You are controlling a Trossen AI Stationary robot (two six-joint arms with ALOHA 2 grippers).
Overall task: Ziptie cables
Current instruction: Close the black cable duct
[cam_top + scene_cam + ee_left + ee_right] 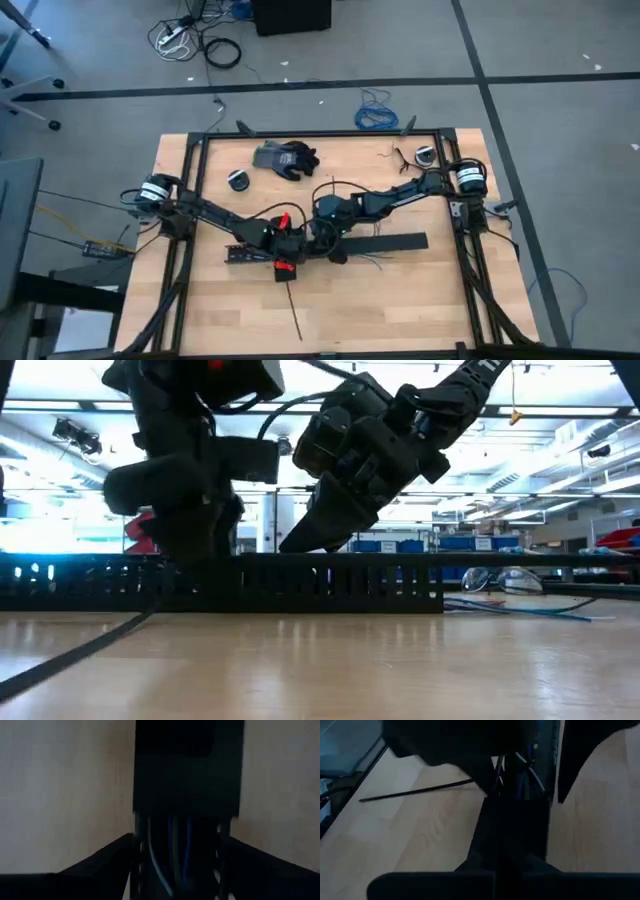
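The cables (172, 865) show best in the left wrist view, as thin blue, green and pale wires running side by side inside a long black slotted duct (187, 785). In the low view their loose ends (520, 608) trail out on the wood at the right of the frame, just past the end of the duct (330, 582), which stretches across the middle of that picture. One ziptie (293, 312) sticks out from the duct in the lower middle of the high view, a thin black strip pointing toward the bottom edge; the right wrist view shows the same strip (415, 792) slanting across the bare wood at the upper left.

Both grippers meet over the duct at the centre of the high view. The left gripper (283, 243) reaches in from the left side, with red parts on its wrist, and its dark fingers (100, 865) stand spread on either side of the duct. The right gripper (330, 235) comes in from the upper right; whether its fingers are apart or together I cannot tell.

A wide flat black bar (385, 242) lies right of the grippers. A dark glove (285, 158) rests near the upper edge of the wooden table (400, 300).
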